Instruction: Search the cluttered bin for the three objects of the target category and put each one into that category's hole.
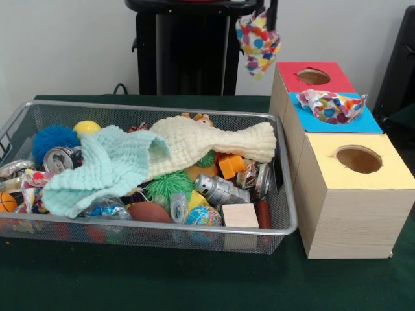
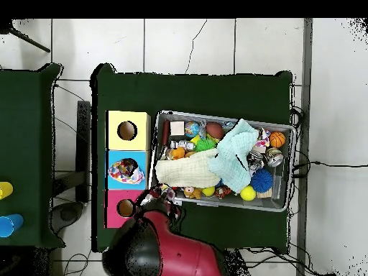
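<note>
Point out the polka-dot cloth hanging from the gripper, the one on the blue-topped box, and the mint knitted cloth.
hanging polka-dot cloth (image 1: 259, 44), front view, its middle.
polka-dot cloth on the blue-topped box (image 1: 332, 105), front view, its bunched centre.
mint knitted cloth (image 1: 107, 168), front view, its broad middle.

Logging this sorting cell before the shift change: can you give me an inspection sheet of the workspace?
Surface: dark green table cover, bare in front of the basket.
Job's things: wire basket; one polka-dot cloth hanging from the gripper near the red-topped box; another polka-dot cloth lying over the blue-topped box hole.
Clutter: mint knitted cloth, cream knitted cloth, cans, balls, wooden block.
Gripper: shut on the hanging cloth.
Cables: black leads on the floor.
Surroundings: yellow-topped box, hole empty; tiled floor.
</note>
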`<state>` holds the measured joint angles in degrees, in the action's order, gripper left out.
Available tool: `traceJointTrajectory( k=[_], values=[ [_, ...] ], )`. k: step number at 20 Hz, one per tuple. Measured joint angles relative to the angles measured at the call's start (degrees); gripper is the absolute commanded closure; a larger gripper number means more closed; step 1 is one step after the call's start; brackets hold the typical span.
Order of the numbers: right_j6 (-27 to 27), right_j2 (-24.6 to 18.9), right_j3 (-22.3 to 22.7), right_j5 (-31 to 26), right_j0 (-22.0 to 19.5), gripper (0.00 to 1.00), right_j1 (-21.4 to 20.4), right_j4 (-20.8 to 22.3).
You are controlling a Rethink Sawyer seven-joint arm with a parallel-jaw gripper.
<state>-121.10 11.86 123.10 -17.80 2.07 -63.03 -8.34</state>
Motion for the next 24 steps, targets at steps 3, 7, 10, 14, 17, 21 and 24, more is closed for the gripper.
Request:
traceJointTrajectory(
  k=[3,7,10,14,17,21,24],
  values=[
    [-3.1,2.7,-0.7,-3.5,4.9,1.00,-0.4,-1.1],
    [-8.8,5.8,-1.6,-7.4,11.2,1.00,-0.7,-2.8],
    [-13.2,7.3,-2.0,-8.0,14.8,1.00,-0.4,-4.3],
    [-17.8,8.1,-2.5,-8.0,17.3,1.00,0.6,-6.0],
    [-19.4,8.3,-3.1,-8.0,17.6,1.00,1.6,-6.8],
    [-19.5,8.3,-4.2,-8.0,17.6,1.00,2.7,-7.4],
    [-19.5,8.3,-5.0,-8.0,17.6,1.00,3.6,-8.2]
  ],
)
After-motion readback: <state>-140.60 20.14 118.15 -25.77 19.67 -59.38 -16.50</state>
